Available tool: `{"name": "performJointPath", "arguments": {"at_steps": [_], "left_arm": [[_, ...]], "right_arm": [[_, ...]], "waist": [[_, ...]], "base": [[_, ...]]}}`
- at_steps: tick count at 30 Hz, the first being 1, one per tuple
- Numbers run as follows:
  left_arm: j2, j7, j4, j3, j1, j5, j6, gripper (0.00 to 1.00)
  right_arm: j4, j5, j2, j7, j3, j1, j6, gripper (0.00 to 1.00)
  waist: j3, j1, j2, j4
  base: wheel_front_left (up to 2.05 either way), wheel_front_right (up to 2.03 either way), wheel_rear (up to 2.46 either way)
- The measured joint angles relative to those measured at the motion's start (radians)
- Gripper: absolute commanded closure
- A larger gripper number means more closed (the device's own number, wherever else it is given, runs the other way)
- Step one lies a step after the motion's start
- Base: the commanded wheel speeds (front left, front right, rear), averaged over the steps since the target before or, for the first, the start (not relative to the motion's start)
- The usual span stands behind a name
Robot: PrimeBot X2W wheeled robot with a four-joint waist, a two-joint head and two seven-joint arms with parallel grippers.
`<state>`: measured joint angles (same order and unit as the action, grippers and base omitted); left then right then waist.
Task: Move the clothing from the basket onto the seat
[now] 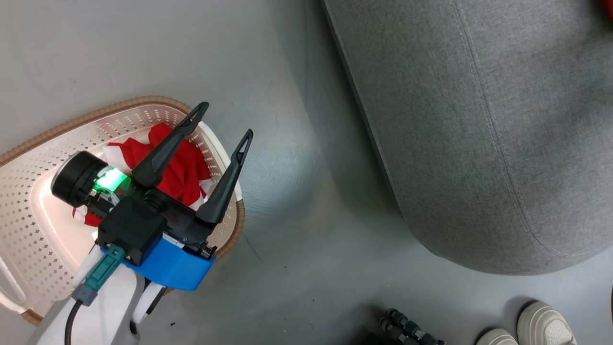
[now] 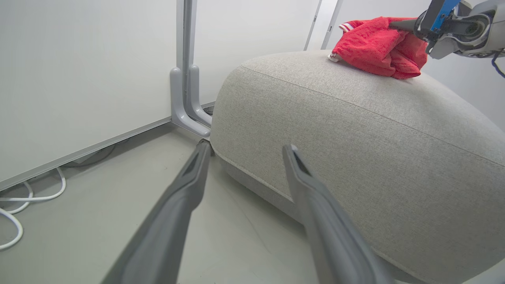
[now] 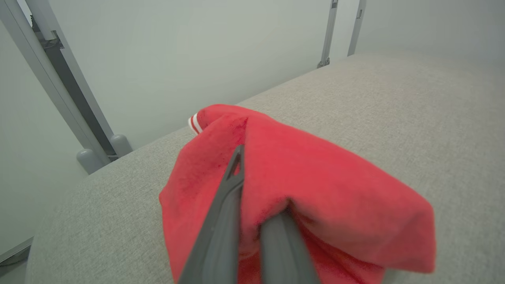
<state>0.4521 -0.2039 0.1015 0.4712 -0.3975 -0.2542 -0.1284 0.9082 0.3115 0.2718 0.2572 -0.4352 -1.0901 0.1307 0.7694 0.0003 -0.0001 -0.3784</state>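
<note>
basket (image 1: 28, 206) lower left, red-white cloth (image 1: 184, 170) lying inside | left end effector (image 1: 226, 120) held over it, fingers spread wide, pointed up-right | seat (image 1: 479, 143) at right, seam running top to bottom | garment (image 3: 315, 177) bunched on seat, striped cuff pointed away, pinched by right end effector (image 3: 260, 185)

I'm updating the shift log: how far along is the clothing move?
Done: one red garment is out of the basket and resting on the seat. In hand: the right gripper is shut on it, not yet released. Left: red-and-white clothing lies in the basket under the open left gripper.
</note>
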Motion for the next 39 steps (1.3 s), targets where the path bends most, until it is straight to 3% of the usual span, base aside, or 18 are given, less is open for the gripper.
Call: {"name": "performJointPath", "arguments": {"at_steps": [6,8,9,10,22,29,39], "left_arm": [[0.003,0.000,0.006,0.002,0.001,-0.009,0.004,0.00],[-0.001,-0.005,-0.001,0.004,0.004,-0.013,0.005,0.00],[-0.004,-0.007,-0.006,0.005,0.005,-0.019,0.005,0.00],[-0.009,-0.011,-0.011,0.006,0.006,-0.020,0.005,0.00],[-0.117,-0.056,-0.173,0.012,0.071,-0.081,0.005,0.00],[-0.223,-0.058,-0.200,-0.085,0.174,-0.096,0.005,0.00],[-0.330,-0.058,-0.228,-0.240,0.355,-0.087,0.003,0.00]], "right_arm": [[0.027,-0.031,-0.015,0.004,-0.006,0.019,0.000,0.97],[0.028,-0.044,-0.016,0.004,-0.007,0.026,0.000,0.53],[0.027,-0.051,-0.016,0.004,-0.007,0.031,0.000,0.07],[0.026,-0.059,-0.017,0.004,-0.008,0.034,0.000,0.00],[0.063,-0.161,-0.017,0.005,0.084,0.165,0.000,0.00],[0.040,-0.182,-0.017,0.005,0.196,0.274,0.000,0.00],[-0.150,-0.158,-0.077,-0.005,0.398,0.518,0.000,0.00]], "waist": [[-0.009,-0.0001,0.0000,-0.004],[-0.021,-0.0001,0.0000,-0.005],[-0.028,-0.0001,0.0000,-0.005],[-0.035,-0.0001,0.0000,-0.005],[-0.231,-0.0003,0.0001,0.017],[-0.409,-0.0004,0.0000,0.044],[-0.643,-0.0006,0.0001,0.094]], "base": [[0.00,0.00,0.00],[0.00,0.00,0.00],[0.00,0.00,0.00],[0.00,0.00,0.00],[0.00,0.00,0.00],[0.00,0.00,0.00],[0.00,0.00,0.00]]}}
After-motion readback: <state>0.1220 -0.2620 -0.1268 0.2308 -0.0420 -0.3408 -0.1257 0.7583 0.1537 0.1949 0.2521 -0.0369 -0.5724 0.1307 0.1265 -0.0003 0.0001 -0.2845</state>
